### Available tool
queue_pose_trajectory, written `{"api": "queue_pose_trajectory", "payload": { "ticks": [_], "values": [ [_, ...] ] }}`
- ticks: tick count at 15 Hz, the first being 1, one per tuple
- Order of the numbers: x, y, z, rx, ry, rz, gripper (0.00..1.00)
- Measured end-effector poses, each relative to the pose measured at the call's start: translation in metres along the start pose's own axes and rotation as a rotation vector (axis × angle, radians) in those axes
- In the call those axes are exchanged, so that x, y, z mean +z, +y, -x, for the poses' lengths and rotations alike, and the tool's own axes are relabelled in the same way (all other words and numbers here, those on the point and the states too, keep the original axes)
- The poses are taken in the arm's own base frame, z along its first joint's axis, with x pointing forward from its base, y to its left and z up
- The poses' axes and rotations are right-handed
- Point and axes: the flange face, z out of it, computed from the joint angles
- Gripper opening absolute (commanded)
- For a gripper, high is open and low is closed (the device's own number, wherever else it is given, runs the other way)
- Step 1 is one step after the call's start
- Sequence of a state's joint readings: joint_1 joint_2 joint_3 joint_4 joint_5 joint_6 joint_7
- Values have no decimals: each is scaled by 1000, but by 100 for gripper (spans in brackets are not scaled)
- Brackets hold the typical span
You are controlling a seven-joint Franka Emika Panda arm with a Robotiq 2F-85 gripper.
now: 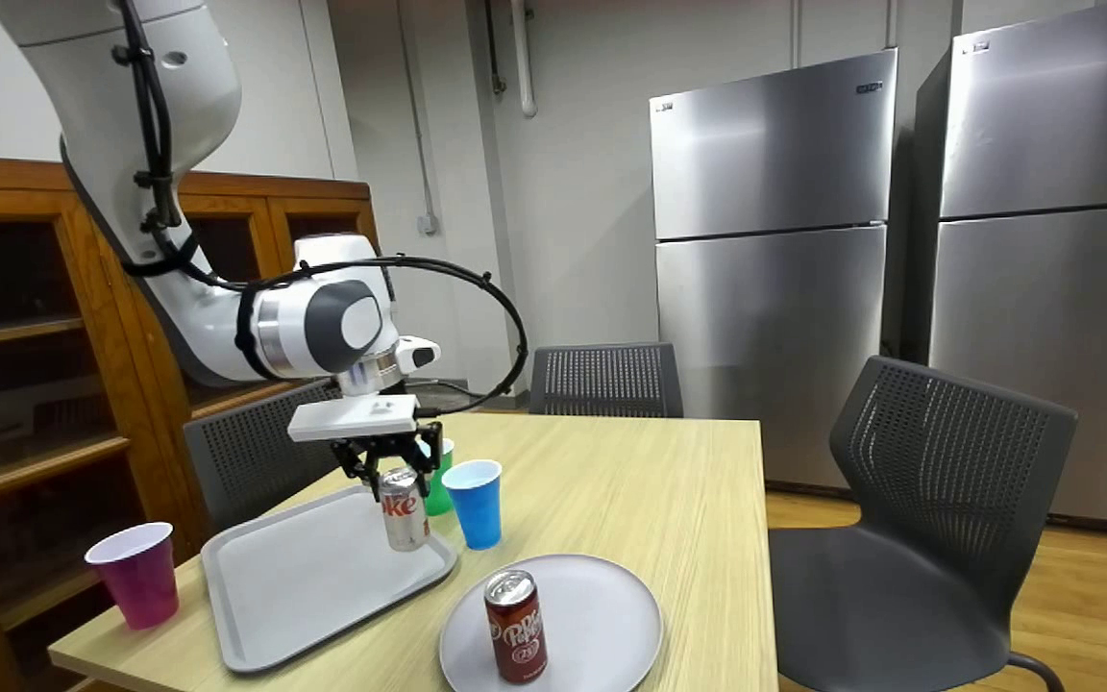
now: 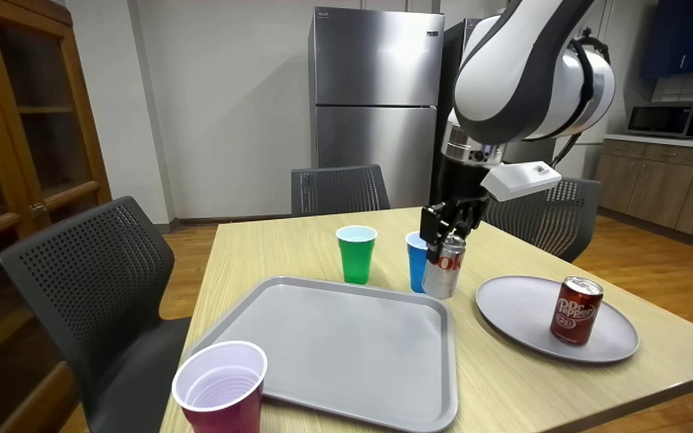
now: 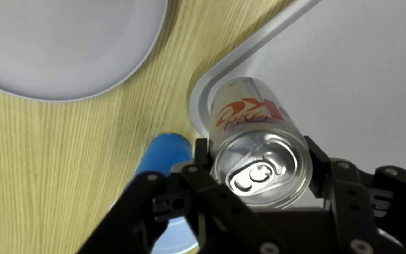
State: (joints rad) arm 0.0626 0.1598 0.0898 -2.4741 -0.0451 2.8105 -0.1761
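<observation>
My gripper is shut on a silver Diet Coke can, with a finger on each side near its top. The can tilts slightly in both exterior views and is at the corner of the grey tray. In the wrist view the can shows lid-up between the fingertips, with the tray corner below it. Its base is clear of the tray. A blue cup stands close beside the can; it also shows in the wrist view, partly hidden by a finger. A green cup stands near the tray's edge.
A round grey plate bears a red Dr Pepper can. A purple cup stands by the tray's opposite end. Dark chairs surround the wooden table. A wooden cabinet and steel refrigerators stand behind.
</observation>
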Motion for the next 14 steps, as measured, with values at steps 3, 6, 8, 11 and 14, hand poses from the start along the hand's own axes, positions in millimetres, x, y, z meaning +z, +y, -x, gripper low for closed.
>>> {"api": "queue_pose_trajectory", "payload": {
  "ticks": [3,6,8,11,14],
  "values": [
    [-2,-13,-5,-28,6,-4,39],
    [-5,-21,-14,-48,20,-7,39],
    [-6,-27,-23,-61,31,-10,39],
    [-5,-37,-36,-86,43,-19,39],
    [0,-48,-50,-119,50,-30,39]
  ]
}}
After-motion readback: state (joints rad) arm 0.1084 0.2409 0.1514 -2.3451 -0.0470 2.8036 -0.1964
